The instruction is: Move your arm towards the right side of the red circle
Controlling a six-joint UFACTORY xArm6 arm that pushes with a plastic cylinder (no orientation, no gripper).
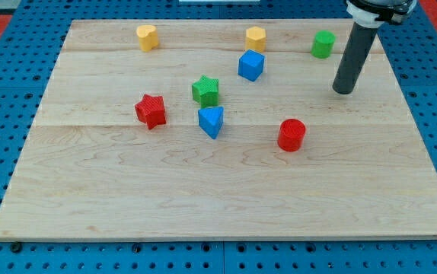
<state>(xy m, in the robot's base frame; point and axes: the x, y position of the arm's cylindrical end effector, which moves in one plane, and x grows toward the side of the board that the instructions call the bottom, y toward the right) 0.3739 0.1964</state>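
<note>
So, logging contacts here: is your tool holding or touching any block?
Nothing is held: my tip stands apart from every block, up and right of the red circle.

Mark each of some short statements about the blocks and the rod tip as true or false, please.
1. My tip touches the red circle. False: it stands apart, up and to the view's right.
2. The green star lies just above the blue triangle. True.
3. The red star is at the view's right of the red circle. False: left.
4. Two yellow blocks lie near the board's top edge. True.
</note>
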